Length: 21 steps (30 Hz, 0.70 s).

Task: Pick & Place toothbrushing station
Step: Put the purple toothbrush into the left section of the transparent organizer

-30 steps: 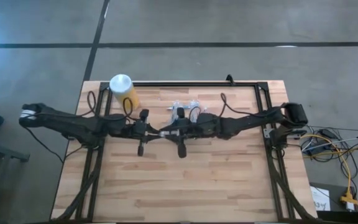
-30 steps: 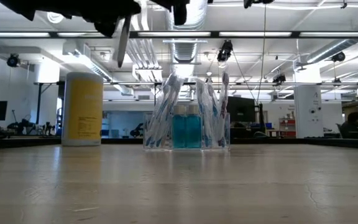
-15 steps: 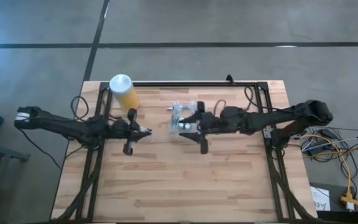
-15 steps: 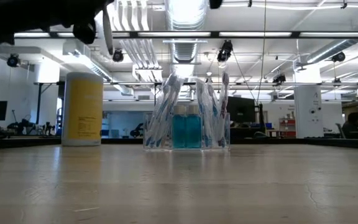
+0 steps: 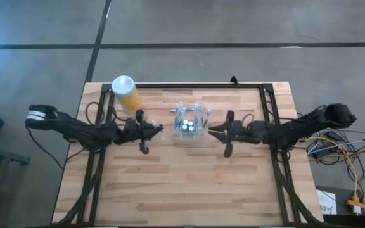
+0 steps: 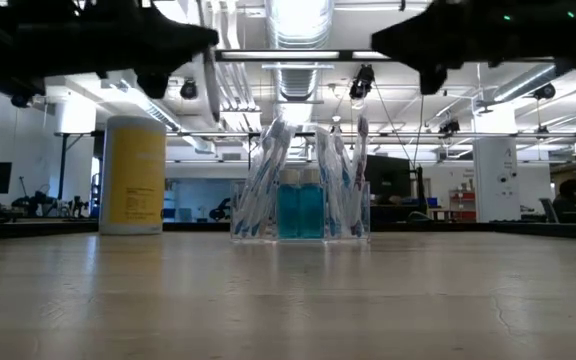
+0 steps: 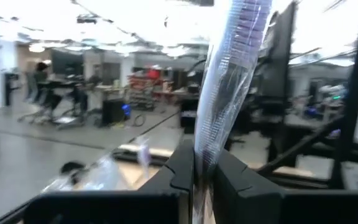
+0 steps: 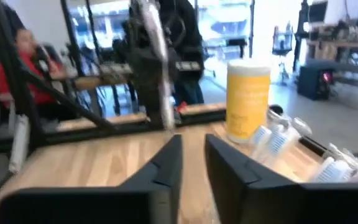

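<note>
The left arm reaches in from the table's left edge, high and nearly level, its wrist turned toward the middle. The left gripper [image 5: 159,130] has its fingers [image 7: 182,171] pinched together on a thin wrapped item [image 7: 229,81] — the wrapper stands up between them. The right arm comes in from the right edge in mirror pose. The right gripper [image 5: 211,130] points left, its fingers [image 8: 169,163] a narrow gap apart and holding nothing.
</note>
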### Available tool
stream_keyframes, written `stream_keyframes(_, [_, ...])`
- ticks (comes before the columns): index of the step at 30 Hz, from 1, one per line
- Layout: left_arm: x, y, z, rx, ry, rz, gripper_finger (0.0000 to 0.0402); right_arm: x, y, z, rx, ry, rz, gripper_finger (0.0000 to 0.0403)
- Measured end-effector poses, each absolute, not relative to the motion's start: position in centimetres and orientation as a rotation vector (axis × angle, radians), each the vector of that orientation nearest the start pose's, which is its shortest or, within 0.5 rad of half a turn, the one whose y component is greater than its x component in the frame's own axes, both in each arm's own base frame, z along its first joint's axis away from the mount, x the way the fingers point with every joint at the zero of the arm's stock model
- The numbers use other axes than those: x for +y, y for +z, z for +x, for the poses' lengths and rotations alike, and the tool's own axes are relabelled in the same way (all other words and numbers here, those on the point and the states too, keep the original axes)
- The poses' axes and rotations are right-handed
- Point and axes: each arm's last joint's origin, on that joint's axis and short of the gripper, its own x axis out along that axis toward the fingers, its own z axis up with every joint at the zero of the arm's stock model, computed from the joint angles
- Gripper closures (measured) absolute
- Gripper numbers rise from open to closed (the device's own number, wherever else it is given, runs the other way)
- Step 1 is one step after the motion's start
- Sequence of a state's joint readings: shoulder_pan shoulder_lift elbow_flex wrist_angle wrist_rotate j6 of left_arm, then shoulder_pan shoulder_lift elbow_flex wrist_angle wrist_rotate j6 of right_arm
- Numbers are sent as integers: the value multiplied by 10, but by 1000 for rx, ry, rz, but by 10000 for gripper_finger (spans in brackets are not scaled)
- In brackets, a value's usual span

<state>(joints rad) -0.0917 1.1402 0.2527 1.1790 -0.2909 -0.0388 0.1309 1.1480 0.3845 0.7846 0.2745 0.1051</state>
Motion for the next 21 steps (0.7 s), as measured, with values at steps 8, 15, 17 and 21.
stream_keyframes(8, [12, 198, 232, -235, 308, -134, 376, 18, 189, 197, -85, -154, 114, 390])
stream_keyframes(15, [25, 186, 249, -255, 471, -171, 376, 19, 180, 193, -55, -146, 103, 390])
stream_keyframes(17, [28, 184, 255, -250, 508, -174, 376, 19, 181, 193, -66, -147, 106, 390])
stream_keyframes(21, [31, 178, 267, -235, 534, -189, 376, 19, 181, 193, -63, -145, 105, 390])
